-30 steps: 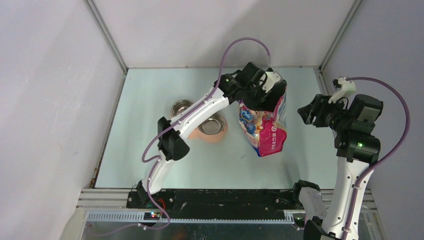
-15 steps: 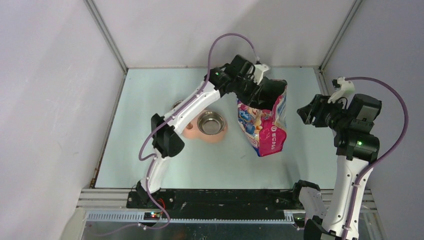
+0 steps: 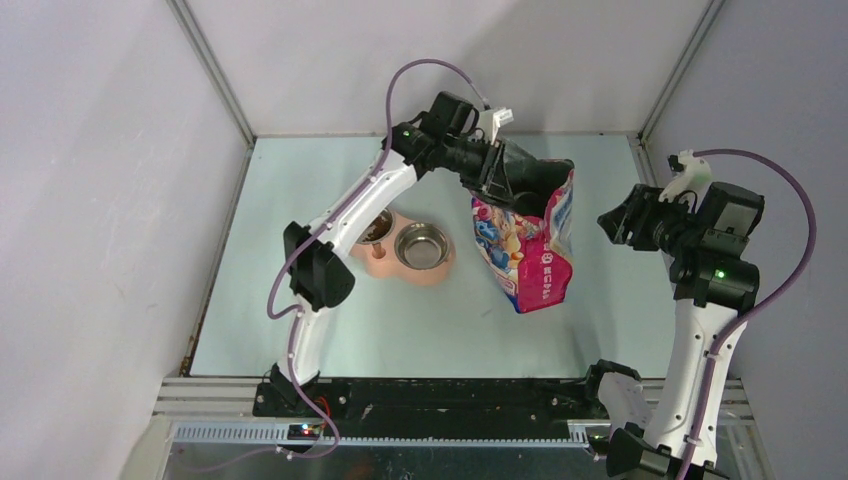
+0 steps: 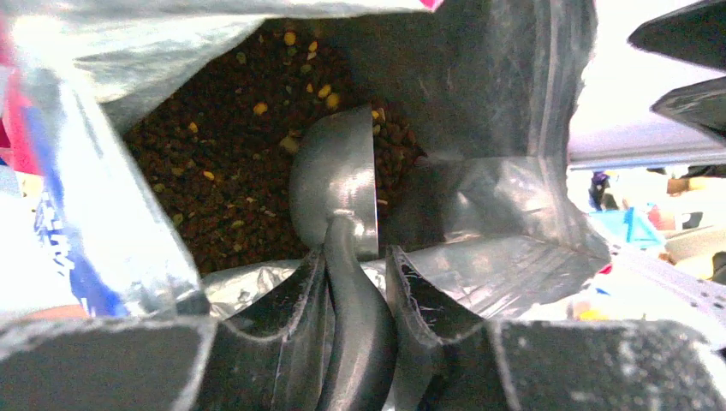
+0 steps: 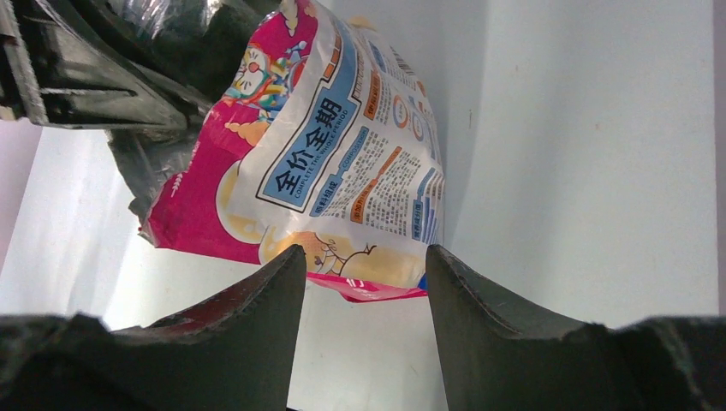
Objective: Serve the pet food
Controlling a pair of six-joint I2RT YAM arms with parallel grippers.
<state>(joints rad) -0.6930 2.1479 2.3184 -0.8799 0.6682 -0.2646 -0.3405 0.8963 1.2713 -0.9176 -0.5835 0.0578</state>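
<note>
Plainly, the scoop (image 4: 334, 184) could come up nearly empty, or drag the unheld bag (image 3: 535, 255) over, for it lies tilted on the pet food (image 4: 231, 154) just ahead of the left claw (image 4: 355, 257). That claw is clamped on its handle, arm angled into the bag mouth. The right claw (image 5: 364, 253) stands apart, empty, facing the bag.

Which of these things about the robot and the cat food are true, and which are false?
1. The left gripper holds a metal scoop. True.
2. The scoop is outside the cat-food bag. False: its cup is inside the bag, in the kibble.
3. The right gripper is squeezing the bag. False: it is open and empty, beside the bag without touching it.
4. The bag's top is open. True.
</note>
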